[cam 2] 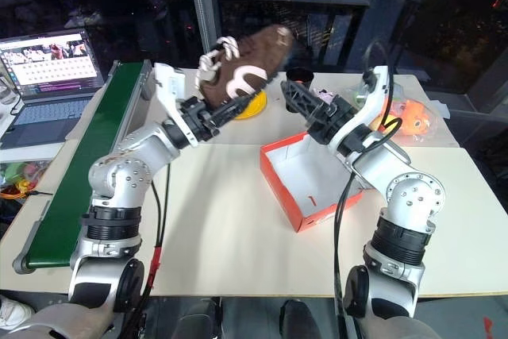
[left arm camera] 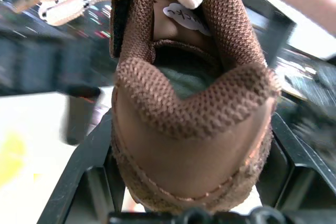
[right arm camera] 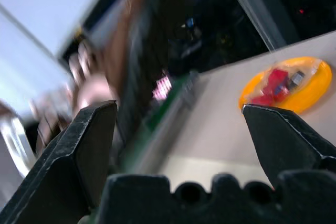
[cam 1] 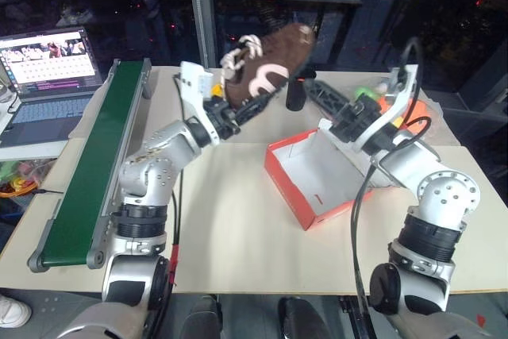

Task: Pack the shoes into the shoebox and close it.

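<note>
One dark brown shoe (cam 1: pixel 270 57) with white laces and a white curved logo hangs in the air above the table's far middle. My left gripper (cam 1: pixel 244 109) is shut on its heel, and the left wrist view has the heel (left arm camera: pixel 191 129) wedged between the two black fingers. The red-orange shoebox (cam 1: pixel 290 176) stands open on the table, white inside, below and to the right of the shoe. Just right of the shoe and above the box's far corner is my right gripper (cam 1: pixel 307 89). It is open, with nothing between its fingers (right arm camera: pixel 89 145).
A long green conveyor belt (cam 1: pixel 95 156) runs along the table's left side, with an open laptop (cam 1: pixel 48 69) beyond it. A yellow plate (cam 2: pixel 252 105) lies behind the shoe. Orange toys (cam 2: pixel 413 117) sit at the back right. The tabletop (cam 1: pixel 230 228) in front of the box is bare.
</note>
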`<control>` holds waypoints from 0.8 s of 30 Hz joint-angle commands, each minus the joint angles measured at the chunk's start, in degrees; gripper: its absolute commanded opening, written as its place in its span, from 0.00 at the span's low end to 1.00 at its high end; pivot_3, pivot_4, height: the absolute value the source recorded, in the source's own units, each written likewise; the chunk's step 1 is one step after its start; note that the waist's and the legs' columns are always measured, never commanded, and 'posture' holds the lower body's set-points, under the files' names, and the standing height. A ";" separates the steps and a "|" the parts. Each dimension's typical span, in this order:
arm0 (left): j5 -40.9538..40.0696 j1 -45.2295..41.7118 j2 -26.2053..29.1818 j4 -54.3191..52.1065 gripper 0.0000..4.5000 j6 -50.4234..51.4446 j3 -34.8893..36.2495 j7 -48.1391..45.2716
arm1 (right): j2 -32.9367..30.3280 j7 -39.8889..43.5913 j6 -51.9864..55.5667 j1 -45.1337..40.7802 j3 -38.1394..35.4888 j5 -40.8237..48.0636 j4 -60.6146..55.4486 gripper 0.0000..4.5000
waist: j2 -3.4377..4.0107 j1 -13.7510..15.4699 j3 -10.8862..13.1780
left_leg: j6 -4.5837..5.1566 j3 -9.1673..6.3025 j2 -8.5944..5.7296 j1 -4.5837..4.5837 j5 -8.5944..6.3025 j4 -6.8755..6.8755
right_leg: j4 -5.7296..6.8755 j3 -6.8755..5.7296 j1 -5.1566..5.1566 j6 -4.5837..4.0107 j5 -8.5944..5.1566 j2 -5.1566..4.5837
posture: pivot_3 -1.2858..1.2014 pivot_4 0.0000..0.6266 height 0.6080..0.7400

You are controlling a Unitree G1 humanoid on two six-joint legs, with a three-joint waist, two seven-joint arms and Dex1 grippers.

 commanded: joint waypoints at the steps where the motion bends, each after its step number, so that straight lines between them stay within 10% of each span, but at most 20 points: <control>1: -1.52 -1.52 0.23 -2.86 0.59 -0.11 -0.51 -3.46 | -0.44 -3.88 -2.33 -1.27 -0.97 5.34 -1.95 1.00 | 0.00 0.03 0.00 | 0.00 0.00 0.00 0.01 0.00 0.03 | -0.01 0.00 0.03 0.00 0.00 0.00 | 0.52 0.24 0.97; 4: -1.13 -1.49 0.10 -2.55 0.59 -0.20 -1.89 -5.15 | -0.92 -5.40 -3.30 -1.18 -0.10 6.84 -2.35 1.00 | 0.03 0.12 0.02 | 0.11 0.00 0.00 0.00 0.07 0.14 | -0.02 0.01 0.06 0.00 0.00 -0.01 | 0.52 0.24 0.97; 10: 0.01 -2.57 -1.20 -0.63 0.59 -0.75 -2.72 -5.30 | -1.54 -7.14 -5.83 -0.81 1.38 8.41 -3.61 0.63 | 0.05 0.33 0.03 | 0.28 -0.01 0.00 0.00 0.18 0.18 | -0.02 0.01 0.07 0.16 -0.07 0.00 | 0.52 0.24 0.97; 14: -0.97 -2.64 -1.31 0.89 0.95 0.32 -0.34 -3.62 | -3.45 -8.42 -7.66 -0.98 1.65 7.51 -3.51 0.35 | 0.06 0.39 0.03 | 0.31 0.00 0.00 0.00 0.20 0.18 | -0.02 0.01 0.07 0.16 -0.06 0.00 | 0.52 0.24 0.97; 18: -1.23 -1.87 0.21 1.43 1.00 1.26 2.24 -1.96 | -10.62 -5.72 -9.04 -1.87 2.93 0.59 -1.49 0.09 | 0.09 0.40 0.05 | 0.31 0.00 0.00 -0.03 0.20 0.16 | -0.04 0.01 0.05 0.15 -0.06 0.00 | 0.52 0.24 0.97; 24: 3.05 0.64 4.91 4.30 1.00 0.78 3.85 0.78 | -28.40 7.31 -7.62 -2.55 12.45 -14.83 5.09 0.09 | 0.18 0.40 0.11 | 0.31 0.02 -0.02 -0.04 0.20 0.12 | -0.11 0.02 0.03 0.16 -0.08 -0.02 | 0.52 0.24 0.97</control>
